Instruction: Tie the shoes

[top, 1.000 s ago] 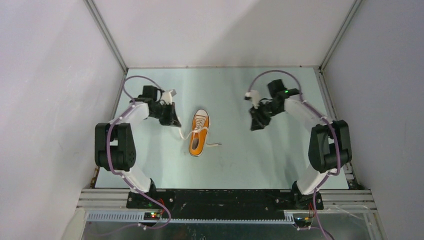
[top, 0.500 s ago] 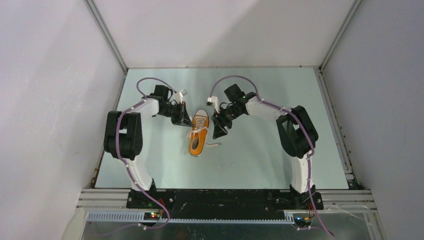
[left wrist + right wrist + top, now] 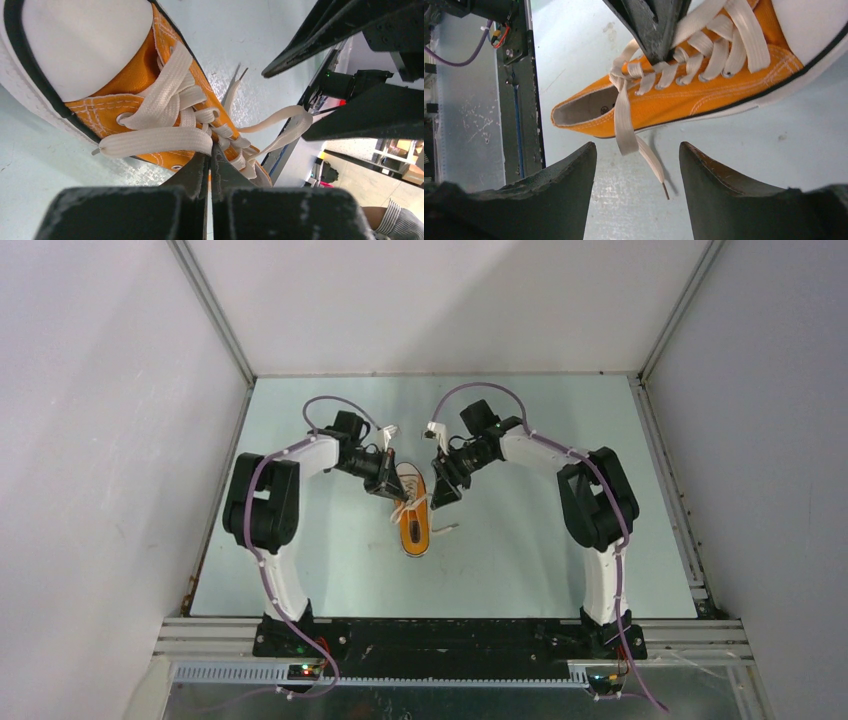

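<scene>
Shoe: The orange shoe (image 3: 415, 530) lay on its sole near the middle of the table (image 3: 540, 570), white toe cap toward the far edge and heel toward the arms' bases.
Laces: The white laces (image 3: 719, 50) were threaded through the eyelets but not knotted. One loose end (image 3: 651, 165) trailed off the right side of the shoe onto the table.
Left gripper: The left gripper (image 3: 210, 150) was clenched, its tips down on the lacing near the upper eyelets. A flat strand ran in between its fingers, so it appeared to be pinching that strand.
Right gripper: The right gripper (image 3: 638, 146) was released and held nothing. Its fingers stood spread just beside the right side of the shoe, with the loose end lying in the gap between them.
Reason for the poses: The left arm's pinch probably held one strand and kept the shoe steady. The right arm's wide gap looked lined up to straddle the free strand before closing.
Step in hand: Likely picking up the second strand; no crossing or knot was made yet.
Risk: The flat lace lay on the table and could slip from the fingers, or the light shoe could slide.
</scene>
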### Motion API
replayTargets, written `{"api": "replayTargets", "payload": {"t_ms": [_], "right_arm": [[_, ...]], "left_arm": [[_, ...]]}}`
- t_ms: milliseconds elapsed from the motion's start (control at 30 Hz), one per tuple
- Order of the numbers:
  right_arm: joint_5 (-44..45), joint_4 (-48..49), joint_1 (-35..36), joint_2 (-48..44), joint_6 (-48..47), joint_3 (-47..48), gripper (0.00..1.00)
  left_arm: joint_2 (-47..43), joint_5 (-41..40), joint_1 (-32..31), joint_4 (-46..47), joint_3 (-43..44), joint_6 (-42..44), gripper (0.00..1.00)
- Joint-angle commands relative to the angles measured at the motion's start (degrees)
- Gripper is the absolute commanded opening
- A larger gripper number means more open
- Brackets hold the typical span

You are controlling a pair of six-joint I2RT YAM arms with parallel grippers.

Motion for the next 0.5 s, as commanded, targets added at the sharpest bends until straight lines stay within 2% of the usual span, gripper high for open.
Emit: {"api": "replayTargets", "payload": {"t_ms": [0, 267, 333, 400, 433, 467], "right_arm": [[-2.55, -4.71, -0.28, -0.21, -6.11, 2.08, 0.65], [1.19, -0.93, 0.64, 2.05, -4.12, 3.98, 0.61], [1.21, -0.44, 0.85, 2.4, -3.83, 4.22, 0.51], [1.62, -0.06, 0.97, 2.48, -3.36, 4.09, 0.29], [2.05, 0.19, 0.9, 2.49, -2.73, 3.92, 0.23], [3.17, 0.47, 0.86, 2.32, -2.35, 3.68, 0.11]], "left_arm": [[-3.21, 1.22, 1.06, -3.76, 1.82, 3.44, 0.0], [-9.54, -0.45, 6.25, -6.12, 2.78, 7.1, 0.0], [-9.59, -0.53, 6.77, -6.7, 4.33, 8.16, 0.0], [-8.89, -0.94, 7.11, -7.92, 5.66, 8.88, 0.0], [-8.47, -1.35, 7.18, -8.24, 5.98, 9.19, 0.0], [-8.44, -2.18, 7.37, -8.68, 6.21, 9.31, 0.0]]}}
